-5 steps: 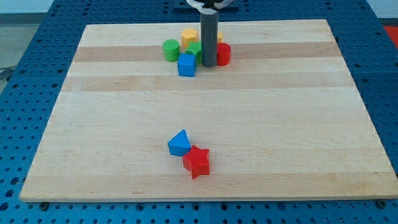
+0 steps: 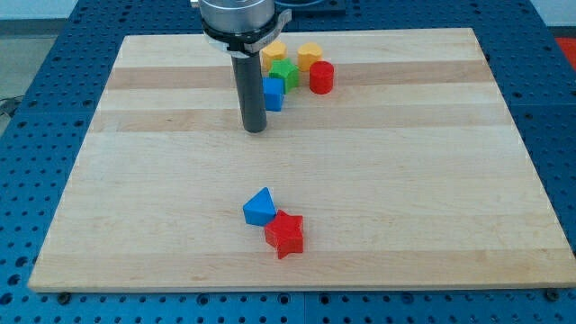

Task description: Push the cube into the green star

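Note:
The blue cube (image 2: 274, 94) sits near the view's top centre, its left edge hidden by my rod. The green star (image 2: 285, 74) lies just above and to the right of it, and the two look as if they touch. My tip (image 2: 256, 130) rests on the board just left of and below the cube, close beside it; I cannot tell if the rod touches the cube.
A red cylinder (image 2: 321, 77) stands right of the green star. Two yellow blocks (image 2: 274, 51) (image 2: 310, 55) lie above it. A blue block (image 2: 259, 207) and a red star (image 2: 285, 234) sit together near the view's bottom centre. The wooden board (image 2: 432, 180) lies on a blue perforated table.
My rod moved from the right of the blue cube to its left and lower in the view. The cube has barely shifted. The green cylinder seen earlier is now hidden behind the rod.

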You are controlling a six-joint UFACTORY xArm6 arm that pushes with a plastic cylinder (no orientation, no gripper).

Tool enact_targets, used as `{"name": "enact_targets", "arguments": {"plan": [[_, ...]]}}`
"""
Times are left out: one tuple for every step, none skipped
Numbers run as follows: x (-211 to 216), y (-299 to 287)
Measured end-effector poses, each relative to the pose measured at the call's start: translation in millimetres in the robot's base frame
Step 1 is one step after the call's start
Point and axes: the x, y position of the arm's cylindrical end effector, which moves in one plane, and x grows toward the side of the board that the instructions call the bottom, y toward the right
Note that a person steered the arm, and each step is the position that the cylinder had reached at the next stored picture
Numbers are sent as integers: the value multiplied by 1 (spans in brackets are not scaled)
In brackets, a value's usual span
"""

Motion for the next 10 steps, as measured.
{"name": "enact_targets", "arguments": {"plan": [[-3, 0], [-38, 0], [-38, 0], [-42, 1], [-57, 3], [-57, 3], [-70, 12], [-71, 12], [-71, 12], [-46, -32]]}}
